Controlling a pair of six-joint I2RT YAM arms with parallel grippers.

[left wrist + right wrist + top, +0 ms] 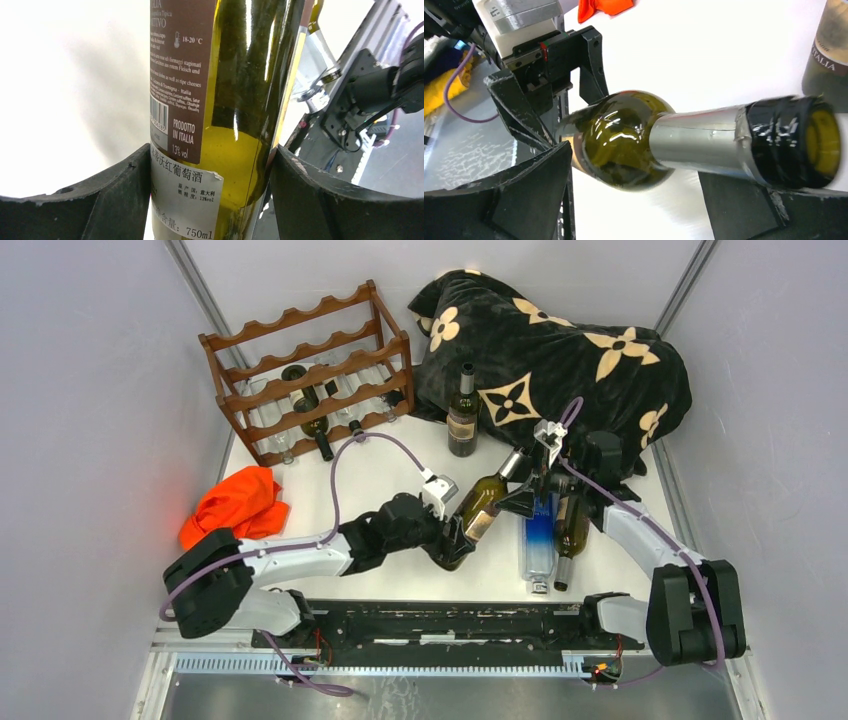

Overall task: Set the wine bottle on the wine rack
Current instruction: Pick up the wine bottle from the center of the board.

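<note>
The wine bottle [482, 502], olive-green glass with a brown label, is tilted above the table centre, neck toward the back right. My left gripper [457, 538] is shut on its lower body; in the left wrist view both fingers press the glass [235, 100] on either side. My right gripper [517, 494] is at the neck end with its jaws open. In the right wrist view the shoulder [624, 135] and foil neck pass over the spread fingers. The wine rack [310, 370], dark reddish-brown with wavy rails, stands at the back left with bottles lying in its lower tiers.
Another wine bottle [463, 415] stands upright mid-table, in front of a black flower-print blanket [560, 350]. A clear bottle [538, 540] and a dark green bottle [570, 530] lie under the right arm. An orange cloth [235, 505] sits at the left.
</note>
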